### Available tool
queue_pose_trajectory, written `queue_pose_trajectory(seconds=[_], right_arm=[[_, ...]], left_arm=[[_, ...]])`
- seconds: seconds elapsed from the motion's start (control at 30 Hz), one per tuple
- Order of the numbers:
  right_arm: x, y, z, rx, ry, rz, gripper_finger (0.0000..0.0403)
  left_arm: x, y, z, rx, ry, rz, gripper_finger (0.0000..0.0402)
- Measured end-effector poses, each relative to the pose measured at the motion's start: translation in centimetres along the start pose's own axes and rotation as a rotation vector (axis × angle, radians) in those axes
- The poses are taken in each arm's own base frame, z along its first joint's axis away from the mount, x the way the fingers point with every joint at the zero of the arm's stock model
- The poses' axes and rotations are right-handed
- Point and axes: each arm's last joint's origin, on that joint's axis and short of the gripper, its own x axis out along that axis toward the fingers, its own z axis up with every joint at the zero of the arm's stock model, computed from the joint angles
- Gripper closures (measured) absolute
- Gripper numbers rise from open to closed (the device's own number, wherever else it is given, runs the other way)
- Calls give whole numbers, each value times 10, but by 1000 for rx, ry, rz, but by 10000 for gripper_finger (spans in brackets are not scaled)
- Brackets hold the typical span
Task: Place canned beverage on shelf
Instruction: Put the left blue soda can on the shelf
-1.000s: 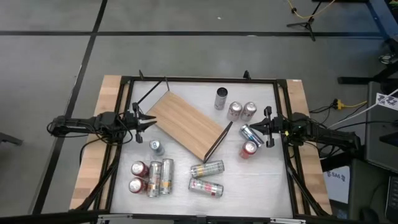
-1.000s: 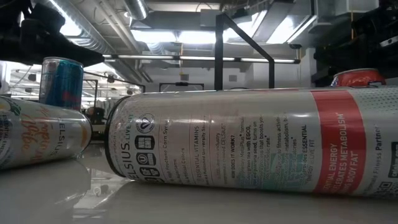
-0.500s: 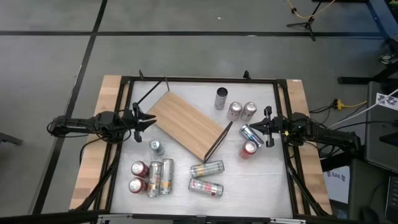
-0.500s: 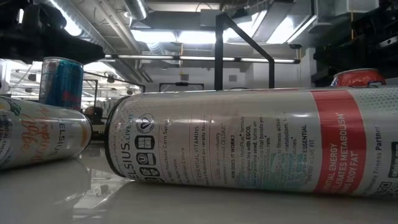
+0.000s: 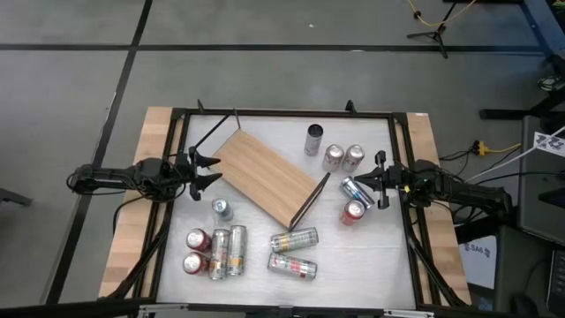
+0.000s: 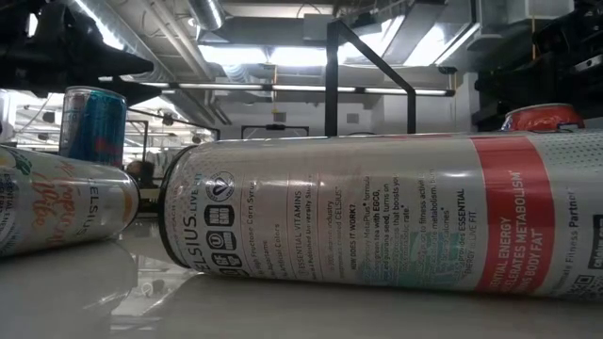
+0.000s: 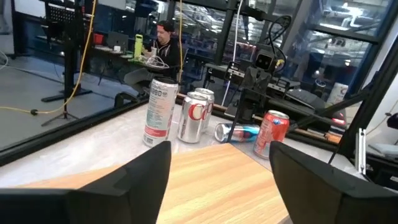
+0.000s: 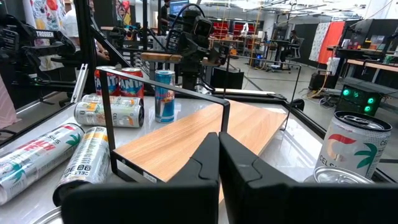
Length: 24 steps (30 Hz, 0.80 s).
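The shelf (image 5: 265,178), a light-brown wooden board on a thin black metal frame, lies diagonally across the middle of the white table (image 5: 371,265), one corner reaching toward the left arm and the opposite end toward the right arm, with a black frame loop showing at each end. The left gripper (image 5: 206,170) hovers at the shelf's left corner with its two fingers (image 7: 140,177) spread apart and nothing between them; in the left wrist view the board's surface fills the gap between them. The right gripper (image 5: 369,180) sits at the table's right side with its fingers (image 8: 199,168) pressed together on nothing, just beside a blue can (image 5: 355,191) lying on its side and a red can (image 5: 352,213) near it. At the far edge stand a tall silver can (image 5: 313,140) and two shorter silver-and-red cans (image 5: 342,157) side by side, all upright. A small blue can (image 5: 222,208) stands upright near the shelf's left side. Toward the near left corner, two red cans (image 5: 195,251) and two tall silver cans (image 5: 229,251) form a group. Two more tall cans (image 5: 293,252) lie on their sides near the middle of the near edge; one of them fills the low view (image 6: 377,212), on its side, silver with a red band.
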Motion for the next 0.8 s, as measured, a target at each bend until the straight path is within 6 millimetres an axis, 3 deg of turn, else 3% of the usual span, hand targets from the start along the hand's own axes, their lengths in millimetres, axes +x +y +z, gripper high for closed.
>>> queue_pose_trajectory(seconds=[0.47,0.8], right_arm=[[0,0,0,0,-1,0,402],[0,0,0,0,0,0,402]], left_arm=[[1,-8,27,-106,-258,-117,117],[18,-18,41,-122,-317,-152,117]])
